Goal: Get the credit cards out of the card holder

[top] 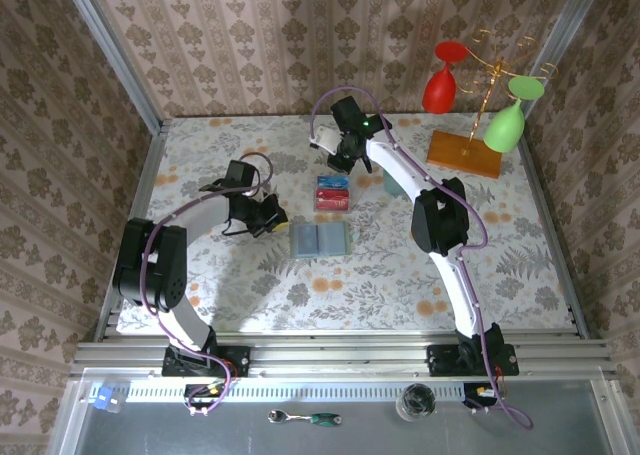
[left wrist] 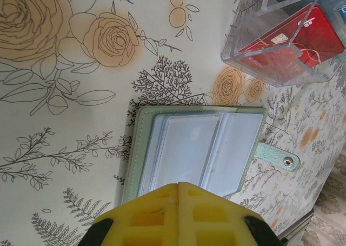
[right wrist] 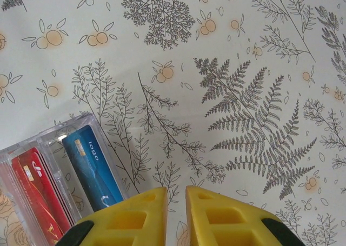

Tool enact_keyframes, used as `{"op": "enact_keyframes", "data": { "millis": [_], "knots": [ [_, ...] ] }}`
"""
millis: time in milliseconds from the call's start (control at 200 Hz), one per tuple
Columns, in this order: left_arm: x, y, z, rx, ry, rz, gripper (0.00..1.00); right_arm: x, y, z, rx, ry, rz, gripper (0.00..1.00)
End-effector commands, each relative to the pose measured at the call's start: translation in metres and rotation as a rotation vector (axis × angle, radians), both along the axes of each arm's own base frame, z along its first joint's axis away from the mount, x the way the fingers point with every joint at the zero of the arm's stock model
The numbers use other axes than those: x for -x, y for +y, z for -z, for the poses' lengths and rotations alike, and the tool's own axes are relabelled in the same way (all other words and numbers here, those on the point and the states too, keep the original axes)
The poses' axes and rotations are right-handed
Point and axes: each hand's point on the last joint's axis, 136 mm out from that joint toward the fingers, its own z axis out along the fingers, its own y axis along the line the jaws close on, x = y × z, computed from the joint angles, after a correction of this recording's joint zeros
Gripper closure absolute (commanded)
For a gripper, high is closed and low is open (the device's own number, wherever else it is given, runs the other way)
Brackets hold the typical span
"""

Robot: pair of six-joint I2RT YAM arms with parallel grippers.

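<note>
The card holder [top: 320,239] lies open and flat at the table's middle, a sage-green wallet [left wrist: 189,148] whose clear sleeves look empty, with its snap tab to the right. The credit cards [top: 332,193] stand in a clear acrylic tray [left wrist: 238,51] just beyond it: red ones [left wrist: 303,38] [right wrist: 35,194] and a blue one [right wrist: 92,165]. My left gripper [top: 272,215] [left wrist: 178,184] is shut on nothing, hovering at the wallet's left edge. My right gripper [top: 338,160] [right wrist: 176,189] hangs beyond the tray, its jaws a narrow gap apart with nothing between them.
A wooden-based rack [top: 465,153] with a red glass [top: 440,85] and a green glass [top: 506,125] hanging from it stands at the back right. Wallpapered walls and a metal frame close in the table on three sides.
</note>
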Motion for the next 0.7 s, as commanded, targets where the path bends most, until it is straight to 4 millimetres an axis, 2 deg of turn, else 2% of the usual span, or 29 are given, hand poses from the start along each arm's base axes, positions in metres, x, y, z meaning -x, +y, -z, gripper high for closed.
{"op": "enact_keyframes", "data": {
  "millis": [0,295,460,695],
  "knots": [
    [-0.003,-0.003,-0.001,0.012,0.000,0.009,0.97,0.003,0.001,0.007,0.010,0.013,0.011,0.83],
    [-0.002,-0.009,0.001,0.019,-0.003,0.024,0.97,0.019,0.014,-0.021,-0.033,-0.010,0.026,0.82],
    [-0.001,-0.013,0.003,0.029,-0.002,0.028,0.97,0.042,0.027,-0.031,-0.092,0.004,0.059,0.82],
    [0.006,-0.019,0.007,0.036,-0.002,0.048,0.98,0.076,0.037,-0.047,-0.267,0.057,0.192,0.81]
  ]
}}
